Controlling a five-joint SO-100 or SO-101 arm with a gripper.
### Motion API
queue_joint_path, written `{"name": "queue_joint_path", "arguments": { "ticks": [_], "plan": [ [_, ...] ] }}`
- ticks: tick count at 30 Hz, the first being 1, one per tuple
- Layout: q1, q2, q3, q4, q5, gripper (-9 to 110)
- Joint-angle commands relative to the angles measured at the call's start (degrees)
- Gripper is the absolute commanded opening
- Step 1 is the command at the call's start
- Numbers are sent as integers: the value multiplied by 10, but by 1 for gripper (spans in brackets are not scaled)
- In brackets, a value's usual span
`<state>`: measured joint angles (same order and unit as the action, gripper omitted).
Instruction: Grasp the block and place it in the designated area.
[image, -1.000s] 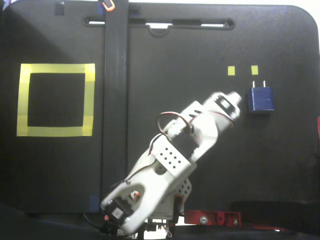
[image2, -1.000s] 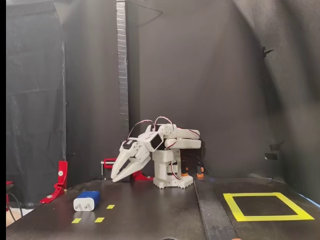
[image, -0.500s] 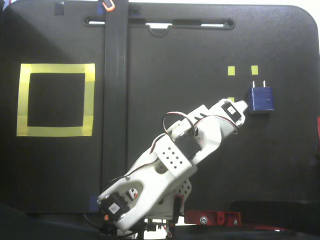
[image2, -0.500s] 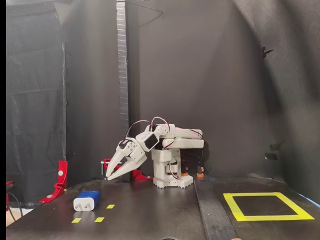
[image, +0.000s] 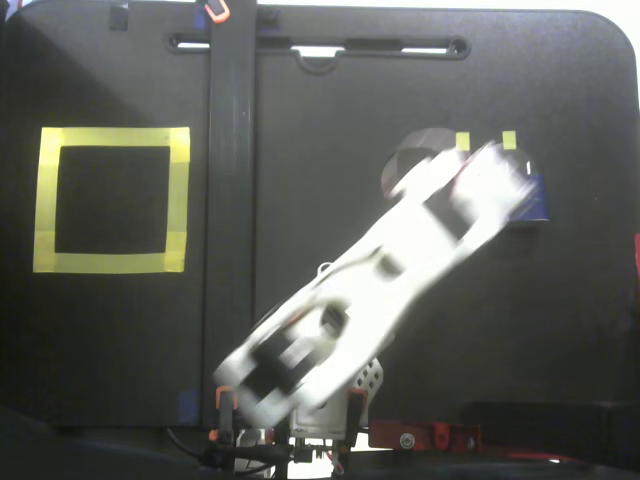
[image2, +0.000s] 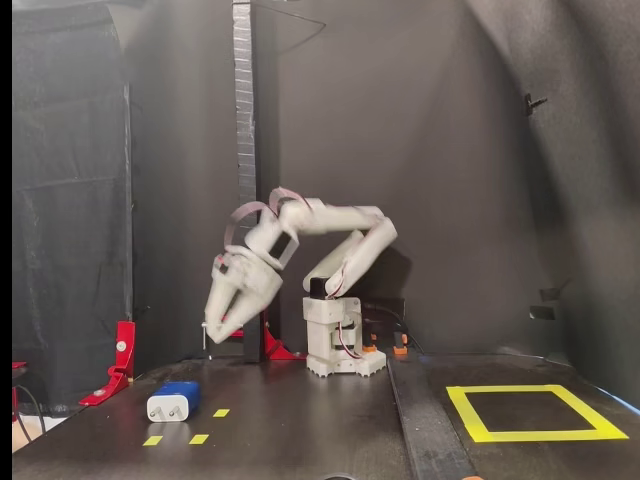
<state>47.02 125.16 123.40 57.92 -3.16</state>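
- You are in the reach step: the block lies on the surface at the lower left of the side view, untouched, its pale pronged end toward the camera.
- In the top view the block sits at the right of the frame, mostly covered by the blurred arm; only a blue sliver shows.
- The pincer hangs in the air above the block and a little behind it, tips pointing down, well clear of the surface.
- You cannot tell how the jaws stand: both views smear them, and the side view shows only a narrow tapering tip.
- Next move, as I judge it: spread the jaws wider than the block, bring the tips down over it, and line them up across its narrow sides before closing.
- The risk is nudging the block sideways on the way down, since it lies loose.
- The area, a yellow tape frame, is at the lower right of the side view and at the left of the top view, well apart from the block, with a raised dark strip between them.
- The surface is matt black, with small yellow tape marks beside the block.
- The room is draped in black cloth; red clamps stand at the left edge.
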Motion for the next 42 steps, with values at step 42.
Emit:
{"name": "queue_joint_path", "arguments": {
  "ticks": [42],
  "plan": [
    [18, -288, -269, 84, -658, 0]
  ]
}}
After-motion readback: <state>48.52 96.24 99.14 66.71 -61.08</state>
